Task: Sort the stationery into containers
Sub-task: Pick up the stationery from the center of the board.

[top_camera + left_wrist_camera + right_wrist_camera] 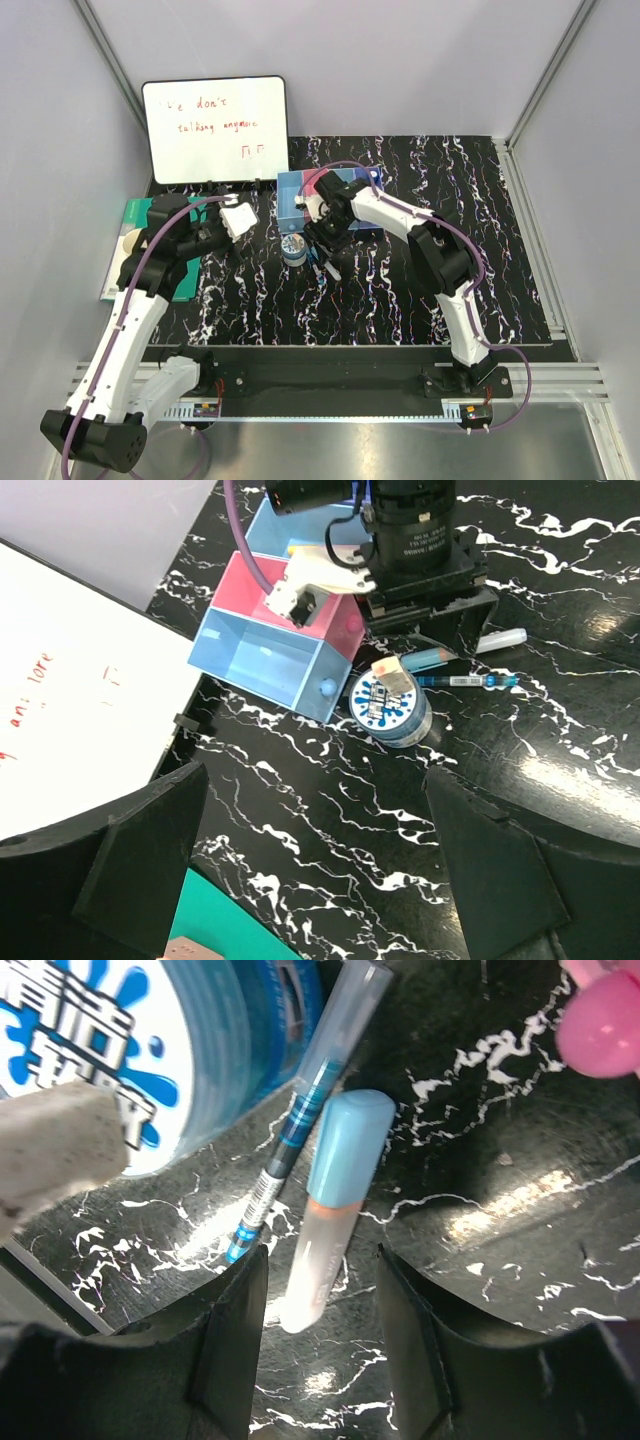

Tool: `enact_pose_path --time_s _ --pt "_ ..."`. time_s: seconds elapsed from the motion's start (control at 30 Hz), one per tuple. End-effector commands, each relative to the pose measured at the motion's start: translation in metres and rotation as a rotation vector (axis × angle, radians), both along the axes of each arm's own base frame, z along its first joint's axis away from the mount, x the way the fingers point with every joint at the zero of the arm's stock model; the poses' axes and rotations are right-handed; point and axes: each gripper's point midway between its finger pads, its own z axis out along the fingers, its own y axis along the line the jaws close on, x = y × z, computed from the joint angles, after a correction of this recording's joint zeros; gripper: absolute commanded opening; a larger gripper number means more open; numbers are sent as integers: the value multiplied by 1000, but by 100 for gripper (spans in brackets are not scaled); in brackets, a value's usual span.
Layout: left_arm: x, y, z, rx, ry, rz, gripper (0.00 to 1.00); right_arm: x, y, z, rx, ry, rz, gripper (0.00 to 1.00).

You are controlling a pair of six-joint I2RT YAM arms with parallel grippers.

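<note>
Marble-veined black surface, seen from above, carries boxy translucent containers at its far middle, and we see open room to the right. In the left wrist view, a round glossy tub sits just beside the containers' corner, and the left hand is spread wide and empty. In the right wrist view, the right hand is parted and straddles a smooth blue-capped tube without clamping it, with a thin blue pen alongside.

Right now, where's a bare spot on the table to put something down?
The right side of the table, past the right arm, is bare. So is the near strip between the tub and the arm bases. Crowded: around the bins, pens and right gripper.
</note>
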Motion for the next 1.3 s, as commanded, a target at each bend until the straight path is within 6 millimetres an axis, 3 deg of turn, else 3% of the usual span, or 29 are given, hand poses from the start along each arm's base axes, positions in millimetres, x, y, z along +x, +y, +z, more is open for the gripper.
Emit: enact_pose_path --time_s 0.0,0.43,0.5,0.53,0.67,0.77,1.0,1.27 --pt "11 3 32 -3 -112 13 97 2 14 2 26 -19 4 55" --pt "15 4 36 5 -134 8 97 6 15 -17 -20 -20 -10 52" --pt "16 4 38 1 -137 7 97 6 13 -19 -27 -16 -13 44" --pt "17 5 39 2 -142 9 97 6 13 -19 -29 -20 -14 33" --pt "19 4 41 -5 -145 8 97 9 11 -21 -39 -28 -23 7" --pt "19 5 41 -5 -147 6 97 9 10 -18 -43 -37 -26 0" --pt "17 5 41 -10 -144 9 97 11 5 -11 -50 -64 -38 0" --pt "14 5 43 -24 -142 15 97 10 -7 17 -52 -134 -44 0"
